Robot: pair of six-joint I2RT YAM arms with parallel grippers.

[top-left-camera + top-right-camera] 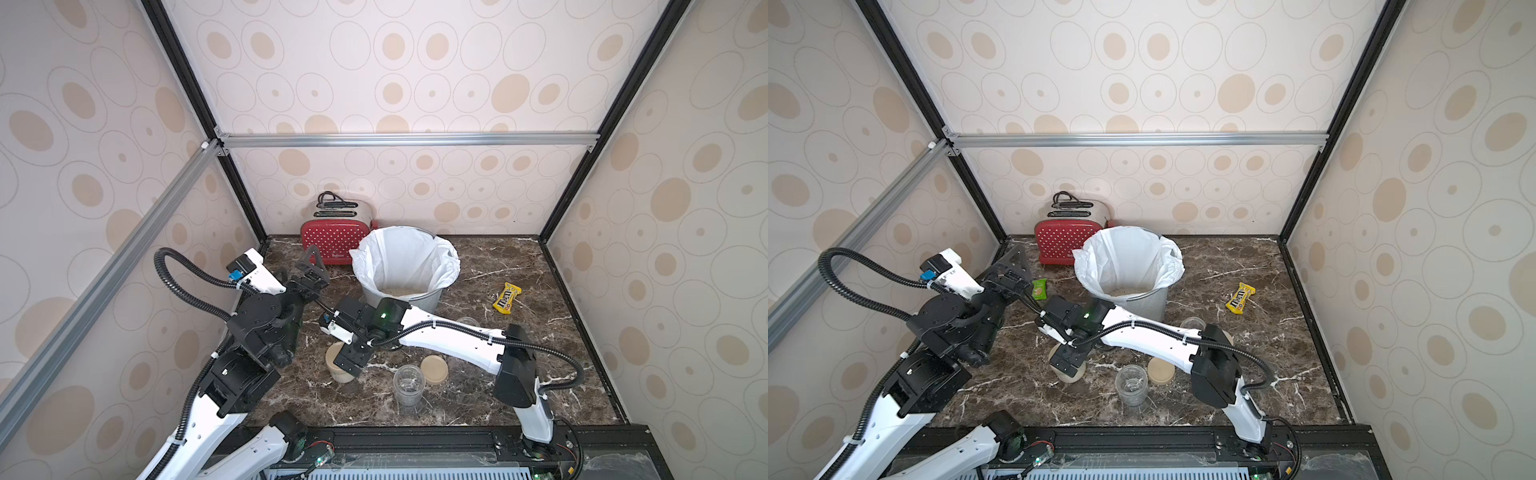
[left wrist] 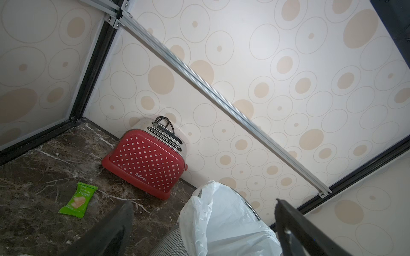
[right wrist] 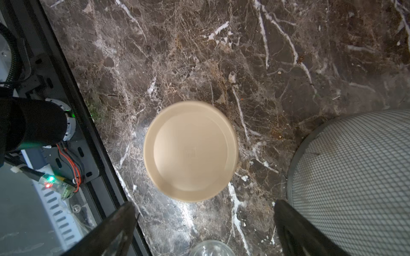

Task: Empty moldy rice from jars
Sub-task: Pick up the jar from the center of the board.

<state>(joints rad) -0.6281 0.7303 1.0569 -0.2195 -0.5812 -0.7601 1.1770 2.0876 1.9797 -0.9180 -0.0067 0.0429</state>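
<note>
Pale rice (image 1: 398,291) lies in the lined mesh bin (image 1: 419,302). At its seven o'clock stands a beige-lidded jar (image 1: 341,377); at six, an empty clear jar (image 1: 409,384). Left gripper (image 2: 203,208) spread, empty; right gripper (image 3: 205,208) spread wide over the lid (image 3: 190,150), not touching it.

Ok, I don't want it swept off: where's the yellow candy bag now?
In a top view the yellow candy bag lies on the counter on the robot's right, apart from the mesh bin to its left.

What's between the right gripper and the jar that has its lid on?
Nothing. The right wrist view shows the open right gripper straight above the lidded jar, no object between them.
</note>
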